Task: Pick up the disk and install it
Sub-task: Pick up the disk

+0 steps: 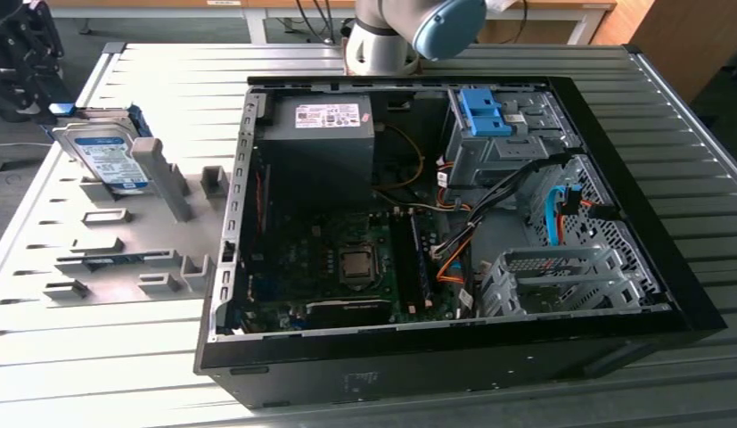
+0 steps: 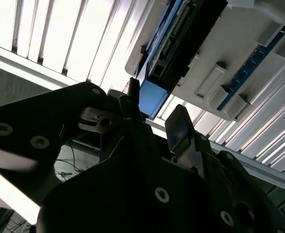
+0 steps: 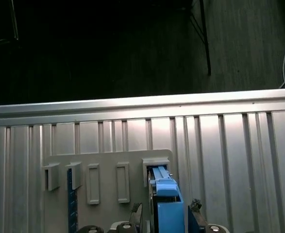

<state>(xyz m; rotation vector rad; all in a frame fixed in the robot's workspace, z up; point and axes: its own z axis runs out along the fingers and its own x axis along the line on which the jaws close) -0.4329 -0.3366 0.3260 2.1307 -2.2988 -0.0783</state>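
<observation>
The disk (image 1: 108, 159) stands on edge in a slot of the grey fixture plate (image 1: 130, 254), at the exterior view's left, its white-and-blue label facing out. My black gripper (image 1: 50, 105) hangs just over the disk's upper end. In the first wrist view the gripper (image 3: 165, 216) is open, with one fingertip (image 3: 137, 213) on each side of the disk's blue rail (image 3: 169, 206) and a small gap at each side. In the second wrist view the blue end of the disk (image 2: 152, 97) sits between the fingers (image 2: 178, 126).
An open computer case (image 1: 653, 294) lies on the slatted metal table (image 1: 83, 357). Inside are a grey power supply (image 1: 321, 134), a blue bracket (image 1: 484, 111) on a grey cage, a second grey cage (image 1: 559, 281), cables and the motherboard. The arm's base (image 1: 386, 40) stands behind the case.
</observation>
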